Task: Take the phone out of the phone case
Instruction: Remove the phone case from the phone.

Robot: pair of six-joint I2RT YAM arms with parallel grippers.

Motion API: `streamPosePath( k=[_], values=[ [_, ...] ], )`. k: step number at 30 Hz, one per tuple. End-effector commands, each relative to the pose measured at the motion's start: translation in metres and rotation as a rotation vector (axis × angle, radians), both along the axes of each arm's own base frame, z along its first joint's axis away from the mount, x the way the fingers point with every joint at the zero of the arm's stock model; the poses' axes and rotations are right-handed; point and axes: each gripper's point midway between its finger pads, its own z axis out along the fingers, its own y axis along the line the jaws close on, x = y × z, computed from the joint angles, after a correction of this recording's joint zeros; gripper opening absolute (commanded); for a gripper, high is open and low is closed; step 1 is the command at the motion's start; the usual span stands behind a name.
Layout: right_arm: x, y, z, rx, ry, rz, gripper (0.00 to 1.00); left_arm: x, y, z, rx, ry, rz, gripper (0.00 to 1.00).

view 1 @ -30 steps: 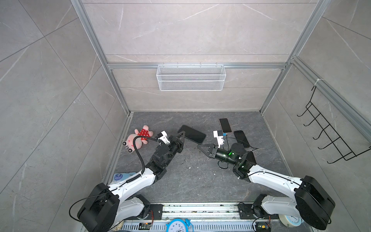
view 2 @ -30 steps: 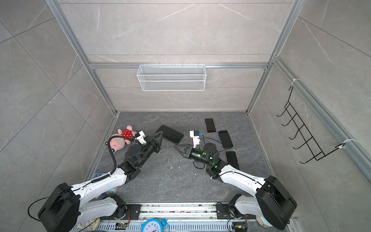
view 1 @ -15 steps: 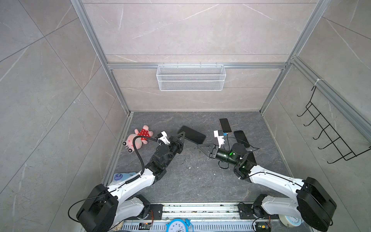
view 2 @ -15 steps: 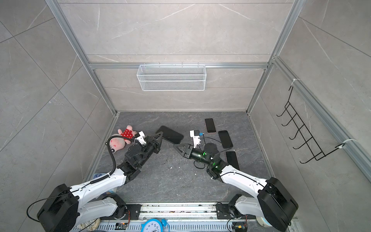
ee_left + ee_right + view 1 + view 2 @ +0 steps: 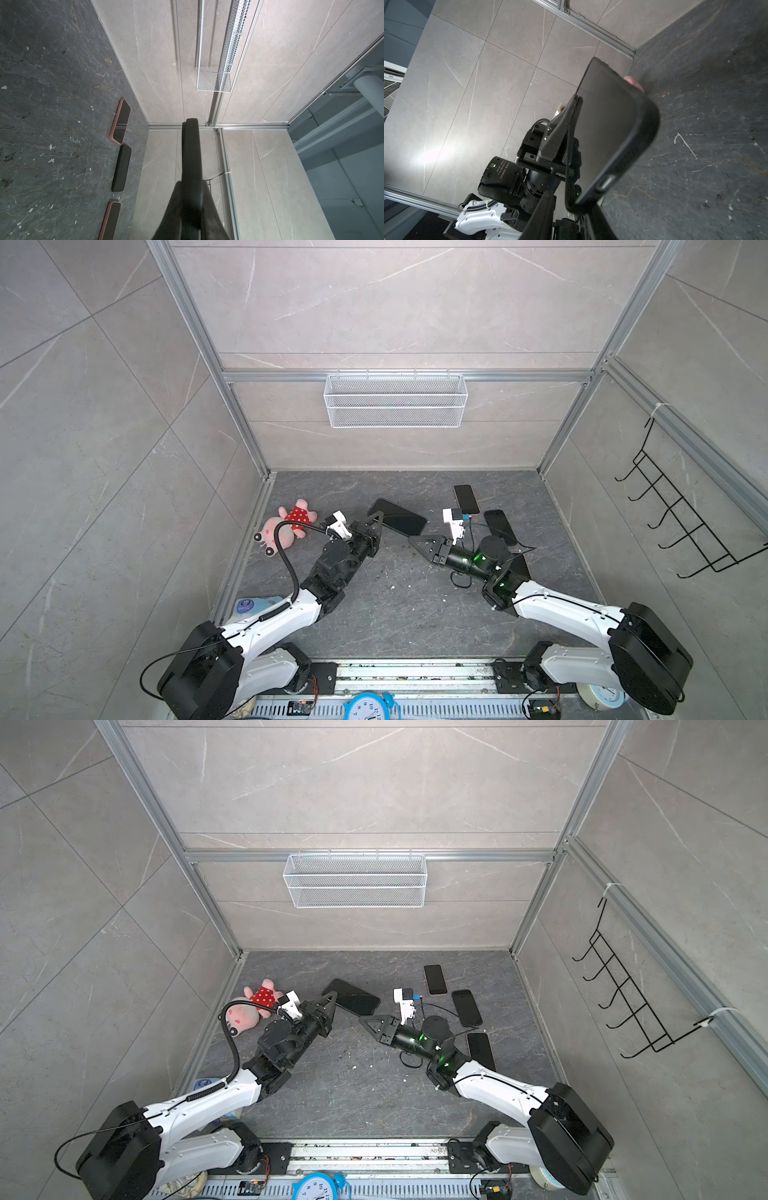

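The left arm reaches forward and inward, its left claw [image 5: 376, 517] clamped tight on an edge of the black phone in a black rubbery case [image 5: 400, 521], which is held tilted above the dark grey stone worktop [image 5: 395, 614]. The right arm stretches towards it, with the right claw [image 5: 415, 540] at the case's near corner. Its jaws are slightly parted, and I cannot tell whether they grip.

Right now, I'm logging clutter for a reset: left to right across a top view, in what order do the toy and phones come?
Plush pig → black-cased phone → pink-cased phone → black phone; the phone by the right arm overlaps, so skipped.
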Motion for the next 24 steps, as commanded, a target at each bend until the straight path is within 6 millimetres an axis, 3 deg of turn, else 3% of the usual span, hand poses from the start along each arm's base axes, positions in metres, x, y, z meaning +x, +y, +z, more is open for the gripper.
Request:
streamPosePath(
  k=[1,15,18,24],
  values=[
    [0.0,-0.002,0.013,0.033,-0.037,-0.01,0.24,-0.008,0.004,0.046,-0.077,-0.133,0.002,0.0],
    [0.002,-0.003,0.006,-0.007,-0.061,-0.027,0.05,-0.01,0.001,0.046,-0.073,-0.128,-0.011,0.0],
    [0.002,-0.006,-0.001,-0.078,-0.099,-0.041,0.0,-0.012,0.0,0.046,-0.067,-0.117,-0.02,0.0],
    [0.005,-0.015,-0.008,-0.217,-0.161,-0.088,0.0,-0.016,0.001,0.054,-0.068,-0.122,-0.037,0.0]
  ],
)
